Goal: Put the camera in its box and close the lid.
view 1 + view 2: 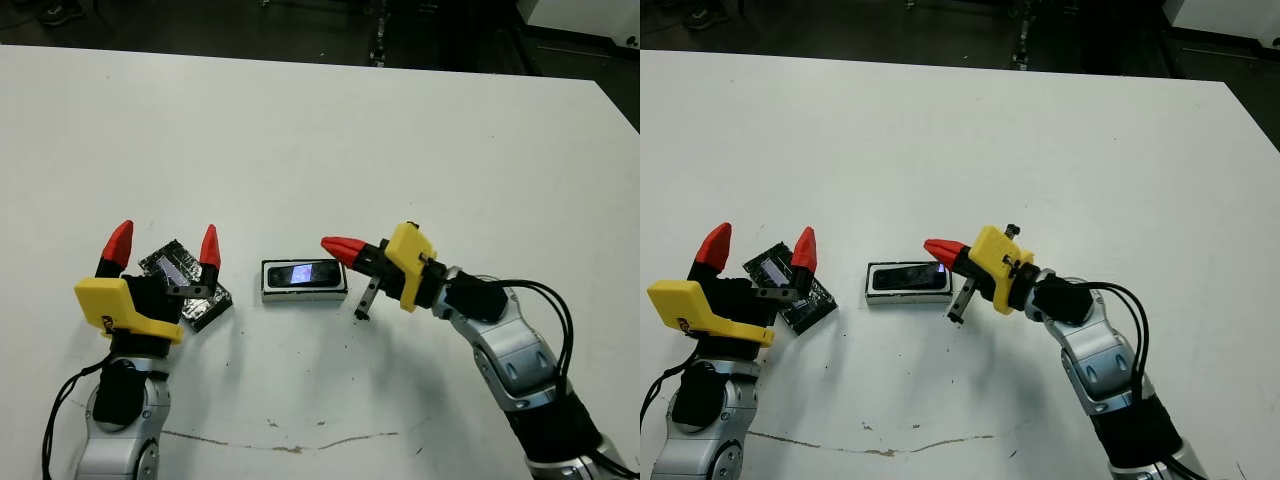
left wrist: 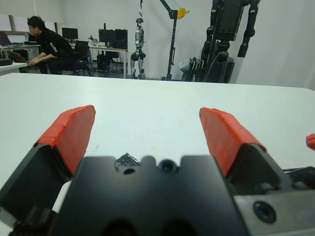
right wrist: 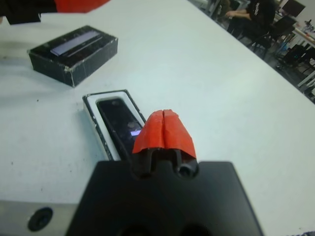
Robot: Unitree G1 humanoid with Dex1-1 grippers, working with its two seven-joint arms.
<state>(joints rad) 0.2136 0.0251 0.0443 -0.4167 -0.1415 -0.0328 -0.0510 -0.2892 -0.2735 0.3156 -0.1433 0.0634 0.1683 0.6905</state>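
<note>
On the white table [image 1: 400,130]: one camera [image 1: 304,273], one box [image 1: 268,291], one lid [image 1: 185,285], set at nine o'clock from the box. Two grippers: left gripper [image 1: 163,251], right gripper [image 1: 340,247]. Beyond the table, at least two seated persons [image 2: 47,44].

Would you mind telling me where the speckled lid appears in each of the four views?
Left eye: lid lower left, between the left pincer's fingers.
Right eye: lid lower left.
Left wrist: only a speckled sliver above the pincer body.
Right wrist: lid upper left.
Shared landmark: the box beside it.
</note>
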